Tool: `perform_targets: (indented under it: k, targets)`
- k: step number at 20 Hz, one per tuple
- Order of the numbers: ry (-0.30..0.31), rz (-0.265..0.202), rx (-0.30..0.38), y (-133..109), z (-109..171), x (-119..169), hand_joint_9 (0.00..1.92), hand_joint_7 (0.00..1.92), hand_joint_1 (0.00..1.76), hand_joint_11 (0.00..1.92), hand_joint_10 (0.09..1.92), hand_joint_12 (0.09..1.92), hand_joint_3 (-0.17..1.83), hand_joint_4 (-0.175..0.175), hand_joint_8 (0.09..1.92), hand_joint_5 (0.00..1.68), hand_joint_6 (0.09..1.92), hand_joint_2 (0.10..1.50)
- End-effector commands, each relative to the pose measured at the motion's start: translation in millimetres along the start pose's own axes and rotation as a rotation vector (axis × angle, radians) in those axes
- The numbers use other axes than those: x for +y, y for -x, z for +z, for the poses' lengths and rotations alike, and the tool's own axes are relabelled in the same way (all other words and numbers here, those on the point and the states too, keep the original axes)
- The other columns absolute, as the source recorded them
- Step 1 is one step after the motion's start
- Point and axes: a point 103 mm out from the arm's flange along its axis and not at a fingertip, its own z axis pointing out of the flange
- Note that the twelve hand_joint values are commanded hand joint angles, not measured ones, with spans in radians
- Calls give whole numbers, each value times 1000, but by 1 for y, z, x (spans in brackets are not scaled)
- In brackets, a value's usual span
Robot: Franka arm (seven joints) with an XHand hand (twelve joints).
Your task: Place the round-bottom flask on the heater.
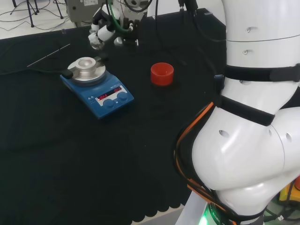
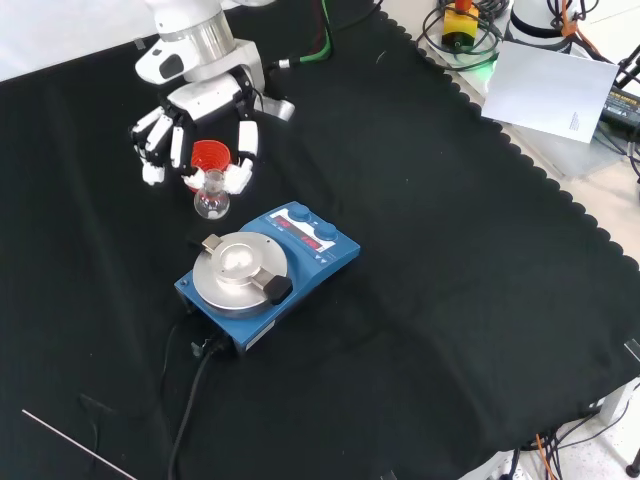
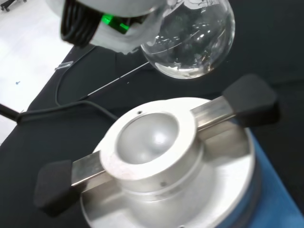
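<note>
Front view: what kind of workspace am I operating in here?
Probably a chemistry lab bench set up for robot trials: a blue heater, a glass flask held in the hand, and black cloth covering the bench.

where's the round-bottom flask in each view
Head view: the round-bottom flask is upper left, in the hand, beyond the heater.
Front view: upper left, under the hand's fingers, just above the heater.
Wrist view: the clear bulb hangs above the heater's metal bowl.
Shared landmark: the heater.
</note>
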Motion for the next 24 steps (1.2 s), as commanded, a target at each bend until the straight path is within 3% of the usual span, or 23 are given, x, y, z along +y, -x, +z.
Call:
perform_targets:
  k: [1,12,24]
  targets:
    - [-7,-18,-5,-12,10,6,519,431,1097,118,641,1348,824,145,594,1123,1013,648]
    - [-39,-45,6,-14,27,13,520,432,1097,118,641,1347,825,145,594,1122,1014,649]
    - [-65,-44,-24,-10,42,16,520,433,1096,117,641,1347,823,146,594,1121,1016,650]
